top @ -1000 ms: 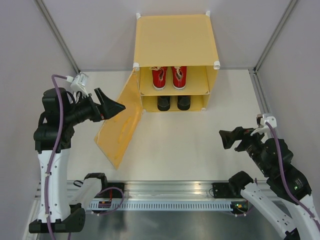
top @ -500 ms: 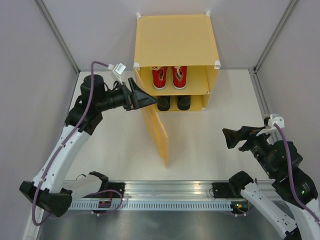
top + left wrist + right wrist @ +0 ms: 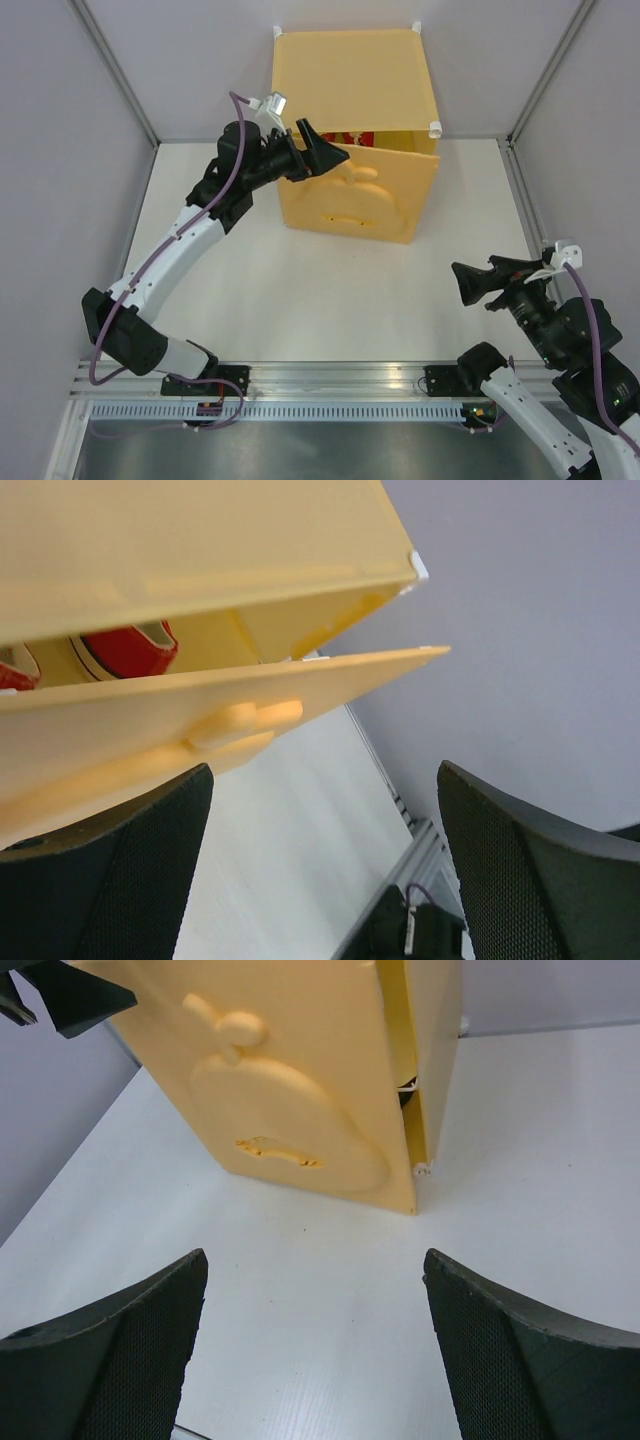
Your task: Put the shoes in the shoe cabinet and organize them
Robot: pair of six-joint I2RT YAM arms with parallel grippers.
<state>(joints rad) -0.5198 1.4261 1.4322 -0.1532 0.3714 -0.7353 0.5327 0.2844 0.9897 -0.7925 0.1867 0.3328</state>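
Against the apple-embossed hinged door (image 3: 350, 200) of the large yellow-orange plastic shoe cabinet (image 3: 350, 80), you are resting your left hand (image 3: 325, 157) at the upper edge, fingers spread wide and grasping nothing, apparently to push the panel closed; the door is standing slightly ajar, so the red canvas sneakers (image 3: 125, 650) are showing through the gap inside the cabinet; the black dress shoes are hidden behind it; your right hand (image 3: 468, 283), likewise spread and empty, is hovering well apart over the white tabletop (image 3: 330, 300), probably so as not to block the door's swing.
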